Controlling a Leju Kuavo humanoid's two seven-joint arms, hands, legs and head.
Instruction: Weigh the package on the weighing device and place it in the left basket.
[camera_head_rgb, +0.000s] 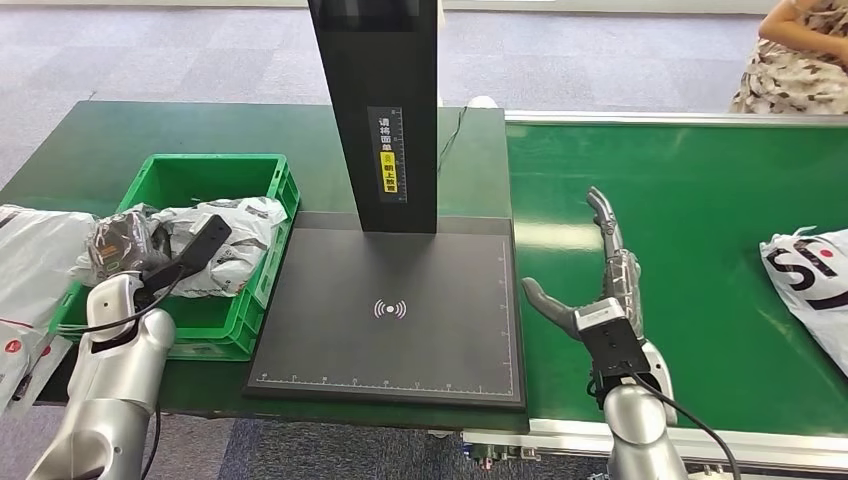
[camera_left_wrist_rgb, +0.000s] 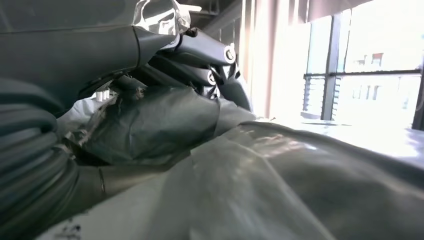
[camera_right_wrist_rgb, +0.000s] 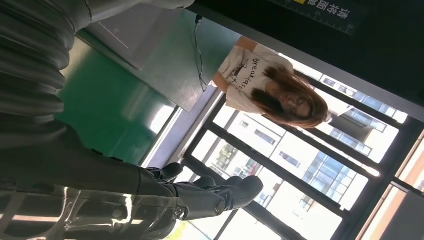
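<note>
Head view: one grey crumpled package (camera_head_rgb: 215, 245) is seen lying in the green basket (camera_head_rgb: 165, 180) on the left, on top of the basket's front half. The left hand (camera_head_rgb: 185, 258) is placed on it, dark fingers (camera_head_rgb: 205, 240) stretched across the plastic. In the left wrist view the fingers (camera_left_wrist_rgb: 210, 60) are seen curled over a fold of the package (camera_left_wrist_rgb: 150, 125), so it is gripped. The left arm is bent, forearm raised from the lower left corner.

One black scale plate (camera_head_rgb: 390, 310) is set just beside the basket, nothing on it, with one black post (camera_head_rgb: 375, 110) standing at its far edge.

The right hand (camera_head_rgb: 600, 290) is held over the green belt (camera_head_rgb: 700, 200), near the scale's right edge, palm turned sideways, fingers extended forward and thumb spread toward the scale; nothing is held. Right wrist view: fingers (camera_right_wrist_rgb: 220, 192) are straight.

Two more bags are counted: one white bag (camera_head_rgb: 810, 280) on the belt at far right, one white bag (camera_head_rgb: 30, 270) left of the basket.
</note>
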